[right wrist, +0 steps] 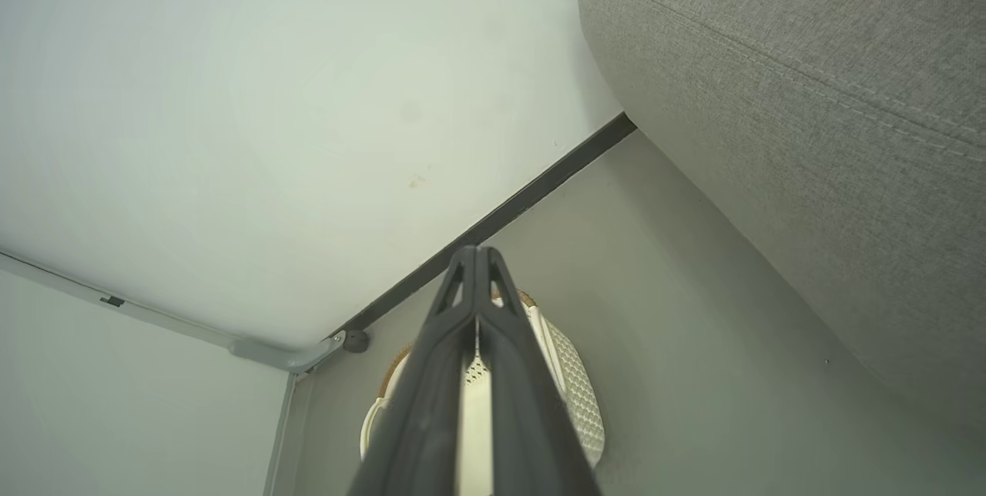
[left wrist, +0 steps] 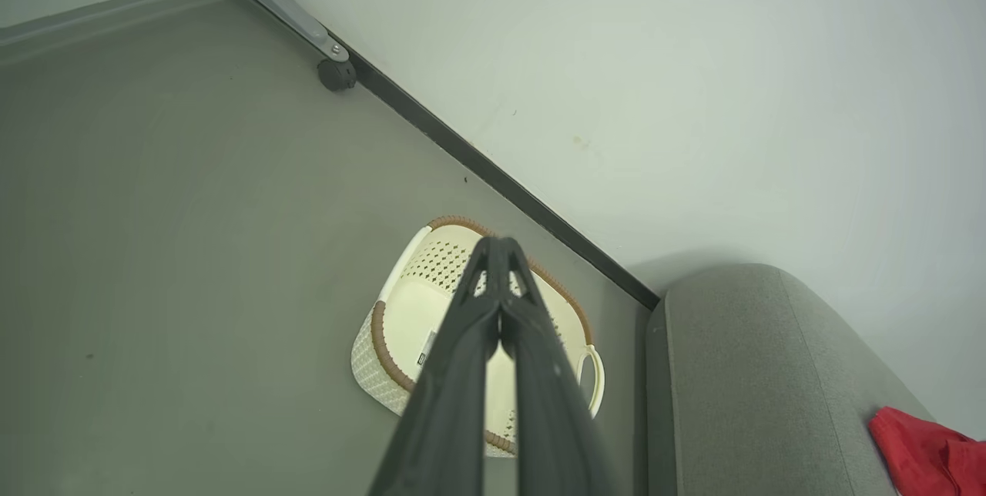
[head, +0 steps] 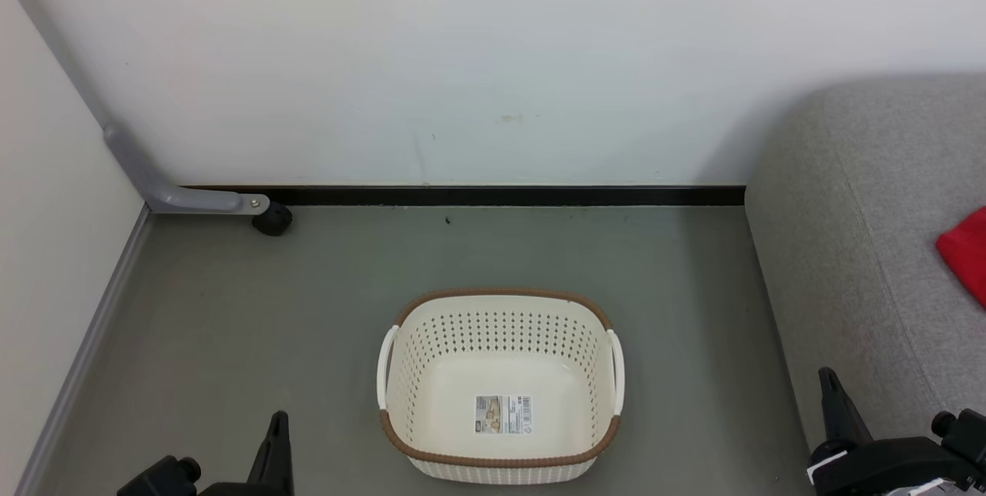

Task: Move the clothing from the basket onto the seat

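The basket (head: 501, 293) sits empty on the floor (head: 231, 326), so the job looks done. Red clothing (head: 967, 249) lies on the seat (head: 855, 211) beside it. The left gripper (head: 278, 425) and right gripper (head: 830, 382) are pressed together, holding nothing, since nothing needs picking up.

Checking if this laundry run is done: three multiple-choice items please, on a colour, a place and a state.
1. The rim of the basket is: A brown, B blue, C black.
2. The clothing lies: A in the basket, B on the seat, C over a basket handle.
3. The left gripper has its fingers: A wide apart, B shut on nothing, C shut on fabric.
Answers: A, the rim is brown; B, red fabric rests on the grey seat; B, they press together, bare.
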Controlling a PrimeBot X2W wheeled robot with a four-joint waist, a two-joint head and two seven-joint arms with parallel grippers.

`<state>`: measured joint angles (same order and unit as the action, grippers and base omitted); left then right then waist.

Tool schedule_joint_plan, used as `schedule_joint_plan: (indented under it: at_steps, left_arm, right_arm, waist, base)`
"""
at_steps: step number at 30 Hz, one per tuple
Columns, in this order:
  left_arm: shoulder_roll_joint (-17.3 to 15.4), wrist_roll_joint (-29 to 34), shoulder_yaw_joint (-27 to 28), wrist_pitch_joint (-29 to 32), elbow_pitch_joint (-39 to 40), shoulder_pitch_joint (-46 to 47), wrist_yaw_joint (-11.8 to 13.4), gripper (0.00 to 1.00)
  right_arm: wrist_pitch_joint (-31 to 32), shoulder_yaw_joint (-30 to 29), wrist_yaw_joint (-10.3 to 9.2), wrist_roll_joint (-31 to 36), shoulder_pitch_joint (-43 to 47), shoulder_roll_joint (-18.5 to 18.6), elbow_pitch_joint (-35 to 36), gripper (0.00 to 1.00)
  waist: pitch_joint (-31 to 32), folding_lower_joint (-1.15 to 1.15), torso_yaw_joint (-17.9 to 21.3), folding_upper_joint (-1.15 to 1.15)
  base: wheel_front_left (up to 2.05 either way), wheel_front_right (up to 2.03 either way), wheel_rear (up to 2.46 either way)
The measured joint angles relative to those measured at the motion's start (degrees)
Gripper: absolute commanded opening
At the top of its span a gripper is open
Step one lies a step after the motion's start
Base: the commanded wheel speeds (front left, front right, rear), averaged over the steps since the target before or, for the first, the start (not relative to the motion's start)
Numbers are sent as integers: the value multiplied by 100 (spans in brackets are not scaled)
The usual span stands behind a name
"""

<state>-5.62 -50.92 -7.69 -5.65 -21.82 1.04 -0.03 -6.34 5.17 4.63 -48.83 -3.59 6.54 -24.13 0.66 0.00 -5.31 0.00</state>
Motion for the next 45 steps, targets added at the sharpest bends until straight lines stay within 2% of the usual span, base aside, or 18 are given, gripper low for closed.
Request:
schedule_joint_plan:
  at_steps: [45]
  left_arm:
    - [229, -2889, 917, 883, 302, 214, -481, 0]
  right_arm:
    - [936, -945, 149, -3097, -57, -293, 482, 0]
  waist:
    - [-55, 0, 388, 0]
  base:
    - [0, 0, 0]
